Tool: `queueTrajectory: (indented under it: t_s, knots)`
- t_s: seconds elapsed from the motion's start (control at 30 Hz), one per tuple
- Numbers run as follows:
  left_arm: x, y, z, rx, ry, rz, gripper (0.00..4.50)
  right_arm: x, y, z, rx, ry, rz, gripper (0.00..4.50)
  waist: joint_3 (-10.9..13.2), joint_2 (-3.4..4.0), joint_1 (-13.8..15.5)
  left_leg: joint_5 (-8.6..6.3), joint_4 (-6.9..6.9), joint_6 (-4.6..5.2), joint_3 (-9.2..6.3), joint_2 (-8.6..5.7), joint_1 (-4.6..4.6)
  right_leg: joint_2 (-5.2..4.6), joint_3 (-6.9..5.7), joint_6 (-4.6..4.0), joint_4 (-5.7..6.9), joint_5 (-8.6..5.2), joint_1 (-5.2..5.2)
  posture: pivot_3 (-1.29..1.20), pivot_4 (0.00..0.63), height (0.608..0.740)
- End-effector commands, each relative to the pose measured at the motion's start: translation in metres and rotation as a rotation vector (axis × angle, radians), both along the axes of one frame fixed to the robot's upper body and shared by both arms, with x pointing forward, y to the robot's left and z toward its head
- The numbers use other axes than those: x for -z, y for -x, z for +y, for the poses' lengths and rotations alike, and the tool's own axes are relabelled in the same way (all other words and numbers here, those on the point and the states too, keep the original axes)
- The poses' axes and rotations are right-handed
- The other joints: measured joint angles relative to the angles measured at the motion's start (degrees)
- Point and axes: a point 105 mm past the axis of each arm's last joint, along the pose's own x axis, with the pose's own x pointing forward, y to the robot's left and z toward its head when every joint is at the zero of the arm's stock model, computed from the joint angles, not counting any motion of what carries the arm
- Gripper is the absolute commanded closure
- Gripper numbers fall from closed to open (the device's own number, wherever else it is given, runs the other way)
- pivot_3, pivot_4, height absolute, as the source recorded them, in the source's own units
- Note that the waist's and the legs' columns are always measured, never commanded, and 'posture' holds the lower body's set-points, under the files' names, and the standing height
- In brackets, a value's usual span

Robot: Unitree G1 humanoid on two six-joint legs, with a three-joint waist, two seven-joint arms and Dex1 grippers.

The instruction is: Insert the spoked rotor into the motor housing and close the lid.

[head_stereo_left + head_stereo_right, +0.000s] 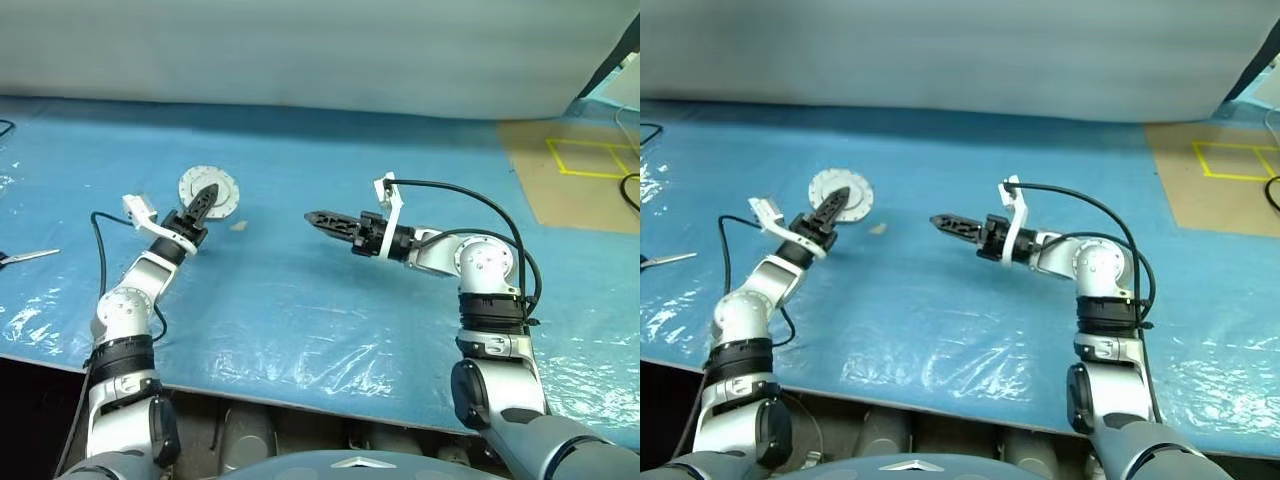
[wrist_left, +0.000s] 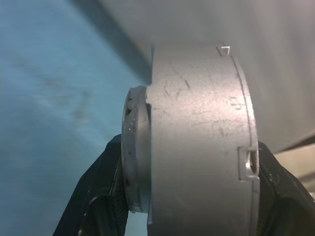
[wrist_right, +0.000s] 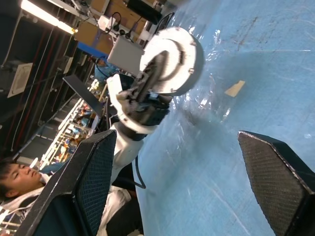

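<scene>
The left claw [image 1: 203, 203] was clenched on a round grey metal assembly [image 1: 209, 191], holding it up on edge over the far left of the blue plastic-covered desk [image 1: 320, 310]. In the left wrist view the black fingers [image 2: 96, 206] pinched it from both flat sides, and it read as two stacked parts: the motor housing [image 2: 197, 147], a broad grey drum with scuffed sides and small notches, and the lid [image 2: 133, 152], a thinner flanged disc seated against one end. The right wrist view showed a pale flat face with small marks round its edge.

The right claw [image 1: 318, 218] pointed level towards the left one, well apart from it, its mesh-faced fingers [image 3: 93, 177] spread wide and released, grasping nothing.

The spoked rotor lay nowhere on the desk, so it was probably already inside — the stacked parts hid any proof. By that reading the insertion and the lid were done; what seemed left was setting the closed unit down. A small tan scrap [image 1: 238, 226] lay between the claws.
</scene>
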Motion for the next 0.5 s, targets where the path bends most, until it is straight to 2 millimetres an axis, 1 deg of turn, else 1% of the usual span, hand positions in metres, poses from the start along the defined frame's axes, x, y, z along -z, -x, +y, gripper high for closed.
queueTrajectory:
  t_s: [0.03,0.13,0.23,0.3,0.33,0.37,0.43,0.47,0.5]
  knots:
    - [-0.014,-0.012,0.009,-0.057,-0.05,-0.057,1.98,-0.005,-0.001,0.003,0.014,0.003,-0.042,0.37,0.1,-0.15,0.0,0.0,0.01,0.0,0.0,0.0,-0.02,-0.01,0.0,0.02,-0.01,0.01,0.0,0.0,0.15,0.74]
    - [-0.006,-0.016,0.003,-0.034,-0.087,-0.035,1.98,-0.003,-0.001,0.004,0.015,0.01,-0.044,0.37,0.1,-0.29,0.1,0.0,0.02,0.0,-0.03,0.0,-0.13,-0.01,-0.05,0.01,-0.02,0.01,-0.04,0.0,0.15,0.74]
    - [-0.003,-0.018,0.006,-0.057,-0.118,-0.027,1.98,-0.001,0.001,0.006,0.013,0.021,-0.045,0.37,0.1,-0.29,0.1,0.0,0.02,0.0,-0.04,0.0,-0.13,-0.02,-0.07,0.01,-0.01,0.01,-0.04,0.0,0.15,0.74]
    - [0.005,-0.02,0.015,-0.11,-0.162,0.013,1.29,0.002,0.002,0.006,0.014,0.028,-0.043,0.33,0.1,-0.29,0.1,0.0,0.02,0.0,-0.04,0.0,-0.13,-0.02,-0.07,0.0,0.0,0.01,-0.04,0.0,0.15,0.74]
    - [0.009,-0.019,0.019,-0.122,-0.191,0.021,1.1,0.003,0.002,0.006,0.016,0.032,-0.042,0.33,0.1,-0.29,0.1,0.0,0.02,0.0,-0.04,0.0,-0.11,-0.02,-0.07,0.0,0.01,0.01,-0.03,0.0,0.15,0.74]
    - [0.012,-0.019,0.023,-0.141,-0.21,0.034,0.81,0.004,0.002,0.006,0.018,0.033,-0.039,0.33,0.1,-0.29,0.0,0.0,0.02,0.0,-0.04,0.0,-0.11,-0.02,-0.07,0.0,0.02,0.01,-0.03,0.0,0.15,0.74]
    - [0.017,-0.018,0.027,-0.157,-0.216,0.064,0.13,0.005,0.002,0.006,0.017,0.032,-0.04,0.33,0.1,-0.29,-0.1,0.0,0.03,-0.01,-0.04,0.0,-0.07,-0.03,-0.06,0.0,0.04,0.01,-0.03,0.0,0.15,0.74]
    - [0.016,-0.018,0.033,-0.193,-0.236,0.064,0.03,0.004,0.002,0.007,0.015,0.029,-0.041,0.33,0.1,-0.29,-0.1,0.0,0.03,-0.01,-0.04,0.0,-0.02,-0.03,-0.05,0.0,0.1,0.01,-0.03,0.0,0.15,0.74]
    - [0.015,-0.017,0.037,-0.218,-0.252,0.061,0.03,0.004,0.003,0.008,0.014,0.028,-0.043,0.33,0.1,-0.29,-0.1,0.0,0.03,-0.01,-0.03,0.0,0.01,-0.03,-0.04,-0.01,0.13,0.01,-0.02,0.0,0.15,0.74]
